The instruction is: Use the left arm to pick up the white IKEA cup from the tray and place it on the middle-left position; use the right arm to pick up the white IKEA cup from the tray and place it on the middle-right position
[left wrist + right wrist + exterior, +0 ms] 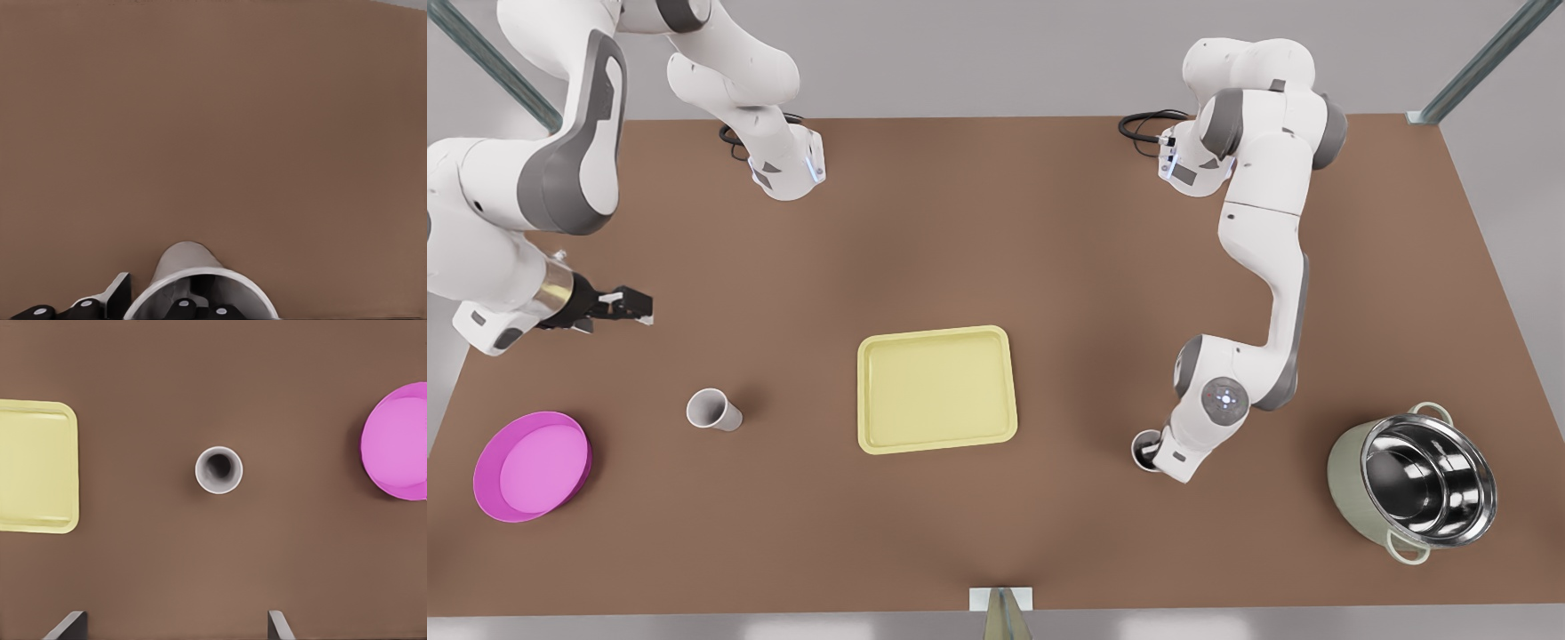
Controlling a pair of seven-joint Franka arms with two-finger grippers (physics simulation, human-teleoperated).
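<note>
The left gripper (1145, 451) is down at the first cup (181, 263), near the front edge of the table (1049, 222) and towards the front view's right. In the left wrist view its black tips sit right at the cup's rim, but it cannot be told whether it clamps the cup or is merely touching it. The cup stands upright on bare brown tabletop, off the tray (937, 334) and well to the tray's right in the front view. The left arm reaches forward from its base, elbow bent and wrist folded down over the cup.

Further to the front view's right stands a steel pot (1343, 471). At the opposite end lies a magenta dish (480, 471).

The second cup (713, 410) stands upright and alone on the table between the dish and the tray, touching neither.

The tray sits mid-table with no cup on it.

The right gripper (636, 307) hangs well above the table, beyond the second cup. Its fingers (67, 627) are spread wide and hold nothing. The right arm is folded high at the front view's left.
</note>
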